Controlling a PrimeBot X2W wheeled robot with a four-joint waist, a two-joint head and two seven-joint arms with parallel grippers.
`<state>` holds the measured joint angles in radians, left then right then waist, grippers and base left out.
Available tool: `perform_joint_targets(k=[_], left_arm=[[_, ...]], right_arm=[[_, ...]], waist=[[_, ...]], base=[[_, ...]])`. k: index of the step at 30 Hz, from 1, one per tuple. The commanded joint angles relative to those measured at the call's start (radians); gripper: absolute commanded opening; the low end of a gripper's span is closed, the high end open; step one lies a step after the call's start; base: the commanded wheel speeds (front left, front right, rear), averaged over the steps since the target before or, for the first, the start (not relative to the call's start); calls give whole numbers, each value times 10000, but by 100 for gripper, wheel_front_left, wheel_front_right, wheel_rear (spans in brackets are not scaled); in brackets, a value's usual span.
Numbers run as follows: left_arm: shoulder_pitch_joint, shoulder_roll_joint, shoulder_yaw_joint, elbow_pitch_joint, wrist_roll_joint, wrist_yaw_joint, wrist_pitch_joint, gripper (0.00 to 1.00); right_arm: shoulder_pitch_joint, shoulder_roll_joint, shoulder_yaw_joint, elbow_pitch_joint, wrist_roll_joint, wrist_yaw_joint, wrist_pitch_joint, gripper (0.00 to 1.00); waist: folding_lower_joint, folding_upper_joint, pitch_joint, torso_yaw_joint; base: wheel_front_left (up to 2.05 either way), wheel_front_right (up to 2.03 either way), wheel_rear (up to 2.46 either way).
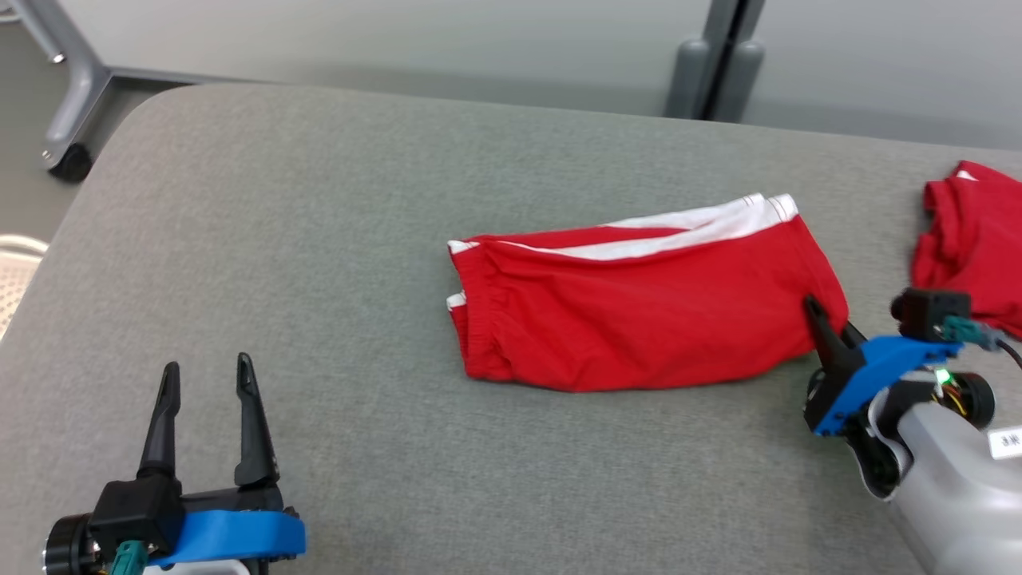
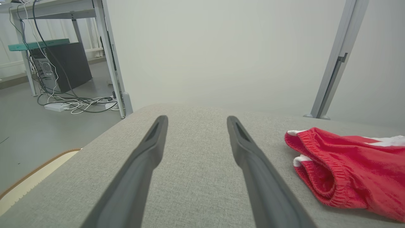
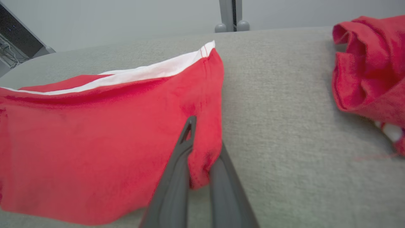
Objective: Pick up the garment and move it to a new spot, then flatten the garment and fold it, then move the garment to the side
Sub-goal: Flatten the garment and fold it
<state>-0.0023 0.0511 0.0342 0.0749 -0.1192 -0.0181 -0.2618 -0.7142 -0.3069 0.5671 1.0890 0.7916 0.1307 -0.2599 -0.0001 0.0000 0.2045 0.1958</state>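
Garment point(image 1: 647, 311) corner sits pinched in the right gripper point(image 1: 822, 323); left gripper point(image 1: 207, 371) gapes wide, well left of it; thin hold may slip.

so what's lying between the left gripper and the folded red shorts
Nothing. In the head view, a bare stretch of grey padded surface separates the left gripper from the red shorts.

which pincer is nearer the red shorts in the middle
Right. The right pincer is pinched on the red shorts at their near right corner. The left pincer stands open over the grey surface, well off the shorts' waistband end, not touching them.
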Motion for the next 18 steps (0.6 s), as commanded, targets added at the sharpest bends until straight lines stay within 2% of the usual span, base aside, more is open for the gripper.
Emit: perform_joint_targets(k=[1, 7, 11, 18], left_arm=[[141, -9, 108, -33, 60, 9, -43, 100], [393, -6, 421, -69, 249, -61, -43, 100], [369, -10, 521, -70, 296, -110, -43, 100], [309, -10, 520, -115, 312, -30, -43, 100]], right_arm=[[398, -228, -214, -317, 169, 3, -61, 0], [1855, -759, -1292, -1647, 251, 3, -63, 0], [2670, -859, -2007, -2256, 73, 4, -62, 0], [3012, -466, -2625, -2976, -531, 4, -63, 0]], waist=[[1, 0, -332, -396], [1, 0, -518, -898], [1, 0, -507, -1036], [1, 0, -417, -1123]], base=[[0, 0, 0], [0, 0, 0], [0, 0, 0], [0, 0, 0]])
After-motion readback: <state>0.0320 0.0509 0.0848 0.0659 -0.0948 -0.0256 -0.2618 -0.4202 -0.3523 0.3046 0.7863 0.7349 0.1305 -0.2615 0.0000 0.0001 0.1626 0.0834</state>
